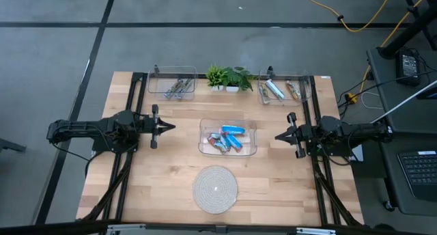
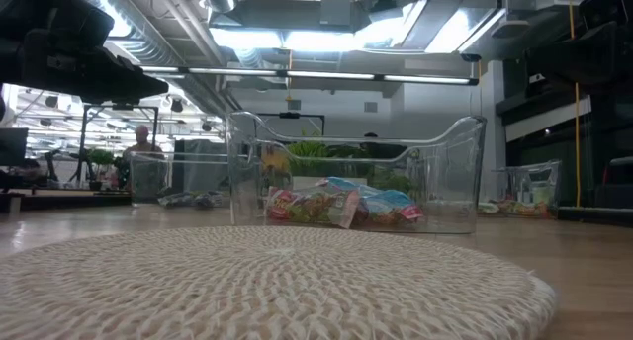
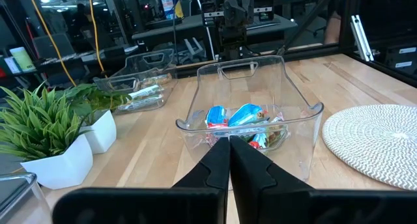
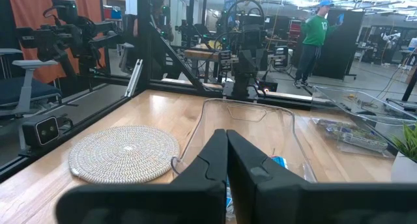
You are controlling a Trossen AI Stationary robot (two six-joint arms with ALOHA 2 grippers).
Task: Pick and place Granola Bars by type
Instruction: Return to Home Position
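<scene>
Low view: the woven mat (image 2: 247,281) fills the foreground, and the contents of the back bins are just blur. Right wrist view: the gripper's own fingers cover most of the middle bin (image 4: 247,110), so only a sliver of blue wrapper shows. Wrapper print can't be read in any view.

High view: Granola Bars (image 1: 229,138), blue and reddish, are piled in the middle bin, between the two grippers. Silvery bars (image 1: 177,89) sit in the back-left bin (image 1: 153,85). Blue and orange bars (image 1: 276,90) sit in the back-right bin (image 1: 306,91). A potted plant (image 1: 229,78) stands between those two bins.

Left gripper (image 1: 171,127) is near the middle bin's left side, fingers pressed together, holding nothing. Right gripper (image 1: 278,135) is near its right side, also closed and empty. Neither touches the bin.
</scene>
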